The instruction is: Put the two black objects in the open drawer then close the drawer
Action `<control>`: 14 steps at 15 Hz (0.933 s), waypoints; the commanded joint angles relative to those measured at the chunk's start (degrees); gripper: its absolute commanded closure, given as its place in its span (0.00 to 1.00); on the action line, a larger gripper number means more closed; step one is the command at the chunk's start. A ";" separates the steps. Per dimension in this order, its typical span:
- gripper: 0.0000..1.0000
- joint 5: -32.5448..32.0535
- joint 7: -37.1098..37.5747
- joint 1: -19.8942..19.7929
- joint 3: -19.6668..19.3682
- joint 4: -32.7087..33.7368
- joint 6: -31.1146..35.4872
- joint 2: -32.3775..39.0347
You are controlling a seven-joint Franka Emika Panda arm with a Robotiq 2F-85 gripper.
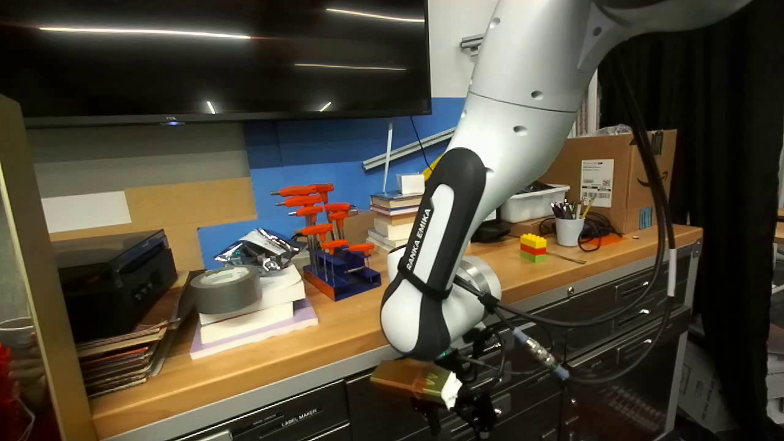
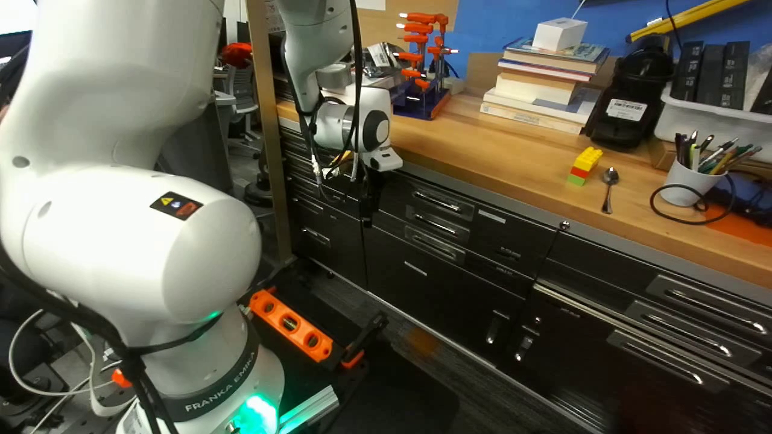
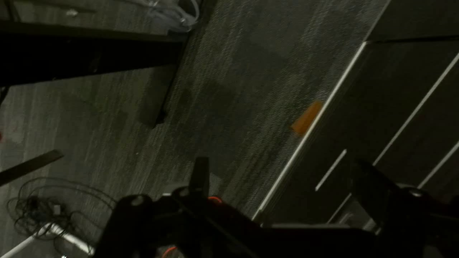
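Note:
My gripper [image 1: 459,422] hangs in front of the dark tool cabinet, below the worktop edge. It also shows in an exterior view [image 2: 368,211] and in the wrist view [image 3: 280,162]. Its fingers are wide apart with nothing between them. The cabinet's shallow drawers [image 2: 443,205] have dark fronts and silvery handles. No drawer shows clearly open, and I cannot tell which is the task's drawer. A black holder [image 2: 630,102] stands on the worktop, and black boxes [image 2: 711,72] are in a white bin. I cannot tell which are the two black objects.
The wooden worktop [image 2: 512,144] bears an orange-handled hex key stand [image 1: 340,275], book stacks [image 2: 537,87], a toy brick stack [image 2: 585,164], a spoon [image 2: 608,187] and a pen cup [image 2: 687,181]. An orange patch [image 3: 306,117] lies on the floor by the cabinet base.

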 commanded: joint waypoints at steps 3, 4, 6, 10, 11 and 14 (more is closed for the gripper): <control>0.00 -11.43 -11.37 -1.92 -3.97 -14.25 -7.35 -15.15; 0.00 -14.07 -13.09 -2.39 -4.72 -16.40 -8.46 -17.98; 0.00 -18.83 -17.42 -4.42 -5.22 -20.60 -9.46 -24.01; 0.00 -26.21 -27.73 -10.67 -4.86 -26.49 -12.76 -36.42; 0.00 -26.97 -30.92 -12.49 -4.54 -27.58 -13.48 -39.57; 0.00 -26.59 -43.06 -17.60 -3.80 -29.76 -16.12 -48.98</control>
